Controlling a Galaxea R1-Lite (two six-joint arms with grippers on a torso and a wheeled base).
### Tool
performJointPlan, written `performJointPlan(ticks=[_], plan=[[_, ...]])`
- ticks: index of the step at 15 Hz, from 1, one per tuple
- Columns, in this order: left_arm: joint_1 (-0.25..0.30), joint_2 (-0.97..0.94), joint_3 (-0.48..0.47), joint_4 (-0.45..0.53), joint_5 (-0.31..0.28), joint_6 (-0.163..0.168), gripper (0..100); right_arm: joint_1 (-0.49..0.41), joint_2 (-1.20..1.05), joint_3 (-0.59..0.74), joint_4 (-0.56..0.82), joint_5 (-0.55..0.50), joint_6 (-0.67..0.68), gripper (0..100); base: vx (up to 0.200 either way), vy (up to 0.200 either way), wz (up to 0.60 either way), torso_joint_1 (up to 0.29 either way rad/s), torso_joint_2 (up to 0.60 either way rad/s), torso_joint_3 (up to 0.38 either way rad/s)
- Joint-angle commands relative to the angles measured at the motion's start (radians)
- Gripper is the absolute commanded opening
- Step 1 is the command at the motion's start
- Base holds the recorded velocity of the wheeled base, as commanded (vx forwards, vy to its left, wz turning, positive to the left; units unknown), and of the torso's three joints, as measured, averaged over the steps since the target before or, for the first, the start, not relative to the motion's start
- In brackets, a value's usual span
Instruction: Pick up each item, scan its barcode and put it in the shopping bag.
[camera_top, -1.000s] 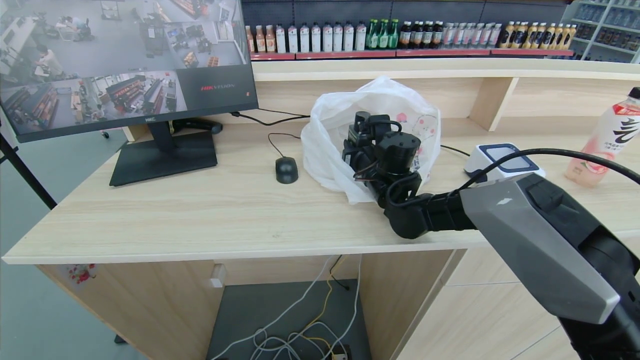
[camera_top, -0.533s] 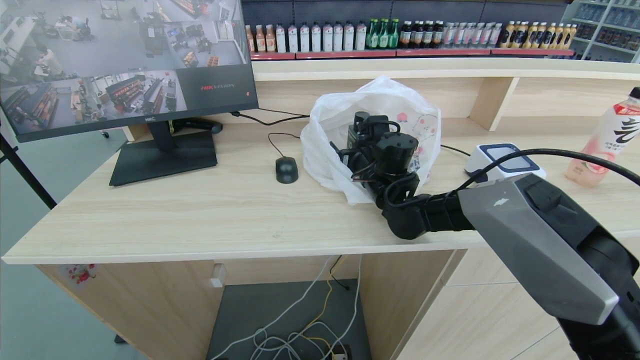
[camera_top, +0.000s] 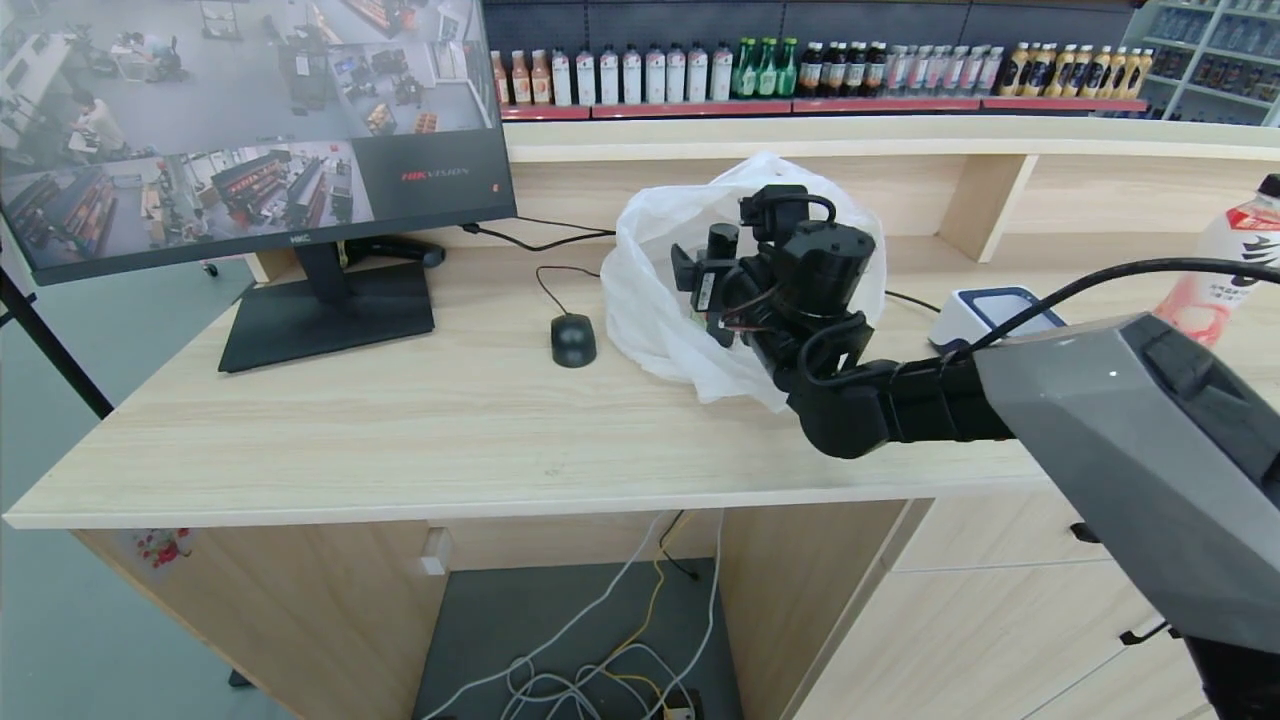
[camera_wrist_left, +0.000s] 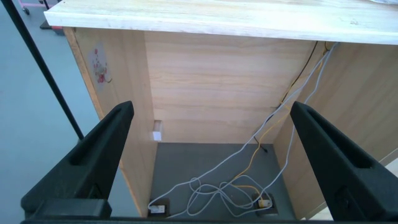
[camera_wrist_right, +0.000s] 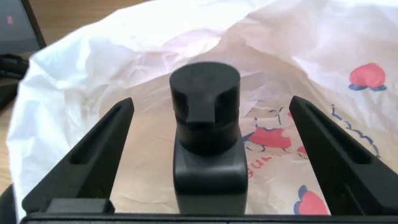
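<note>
**Right jaws open at the bag mouth, left arm low beside the counter**

My right gripper (camera_wrist_right: 211, 102) hangs at the mouth of the white shopping bag (camera_top: 655, 290), jaws spread wide and clamped on nothing. The bag's crumpled plastic, printed with red fruit, lies straight ahead of both jaws and curves around them on either side. A black cylindrical piece stands between the jaws in my wrist view, touching neither; I cannot tell what it is. I cannot make out what lies inside the bag.

The bag stands on the wooden counter (camera_top: 400, 420). To the right of these jaws, near the bag, sits the barcode scanner (camera_top: 985, 312), its window facing up. Farther right, well apart from the jaws, stands a pale pink drink bottle (camera_top: 1215, 270), upright with a dark cap. To the left of the jaws lies a black computer mouse (camera_top: 573, 340), and beyond it a monitor (camera_top: 250, 120).

My left gripper (camera_wrist_left: 211, 109) is just above counter height, jaws wide apart with nothing between them. Ahead of them I see the counter's underside and loose cables (camera_wrist_left: 236, 186) on the floor.
</note>
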Motion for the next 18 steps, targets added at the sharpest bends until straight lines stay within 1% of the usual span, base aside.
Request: performJointPlan(ticks=[1, 3, 5, 6, 8, 10, 11, 12, 13, 14, 16, 18], plan=[[0.0, 0.0, 0.0, 0.0, 0.0, 0.0, 100, 0.002, -0.112, 0.092, -0.01, 0.001, 0.002, 100, 0.0, 0.0, 0.0, 0.0, 0.0, 0.0], [0.0, 0.0, 0.0, 0.0, 0.0, 0.0, 100, 0.008, -0.173, 0.202, -0.067, 0.001, 0.002, 100, 0.0, 0.0, 0.0, 0.0, 0.0, 0.0], [0.0, 0.0, 0.0, 0.0, 0.0, 0.0, 100, 0.013, -0.252, 0.426, -0.214, 0.009, -0.002, 100, 0.0, 0.0, 0.0, 0.0, 0.0, 0.0], [0.0, 0.0, 0.0, 0.0, 0.0, 0.0, 100, 0.013, -0.262, 0.466, -0.24, 0.012, -0.003, 100, 0.0, 0.0, 0.0, 0.0, 0.0, 0.0], [0.0, 0.0, 0.0, 0.0, 0.0, 0.0, 100, 0.019, -0.347, 0.798, -0.487, 0.024, -0.002, 100, 0.0, 0.0, 0.0, 0.0, 0.0, 0.0], [0.0, 0.0, 0.0, 0.0, 0.0, -0.005, 100, 0.019, -0.373, 0.945, -0.665, 0.033, 0.008, 100, 0.0, 0.0, 0.0, 0.0, 0.0, 0.0], [0.0, 0.0, 0.0, 0.0, 0.0, -0.005, 100, 0.019, -0.387, 1.032, -0.711, 0.053, 0.011, 100, 0.0, 0.0, 0.0, 0.0, 0.0, 0.0], [0.0, 0.0, 0.0, 0.0, 0.0, -0.003, 100, 0.019, -0.402, 1.077, -0.711, 0.07, 0.014, 100, 0.0, 0.0, 0.0, 0.0, 0.0, 0.0], [0.0, 0.0, 0.0, 0.0, 0.0, -0.002, 100, 0.023, -0.457, 1.152, -0.711, 0.092, 0.018, 100, 0.0, 0.0, 0.0, 0.0, 0.0, 0.0], [0.0, 0.0, 0.0, 0.0, 0.0, 0.0, 100, 0.026, -0.472, 1.166, -0.711, 0.093, 0.018, 100, 0.0, 0.0, 0.0, 0.0, 0.0, 0.0], [0.0, 0.0, 0.0, 0.0, 0.0, 0.0, 100, 0.088, -0.526, 1.178, -0.711, 0.092, 0.015, 100, 0.0, 0.0, 0.0, 0.0, 0.0, 0.0], [0.0, 0.0, 0.0, 0.0, 0.0, -0.002, 100, 0.134, -0.538, 1.221, -0.711, 0.092, 0.015, 100, 0.0, 0.0, 0.0, 0.0, 0.0, 0.0]])
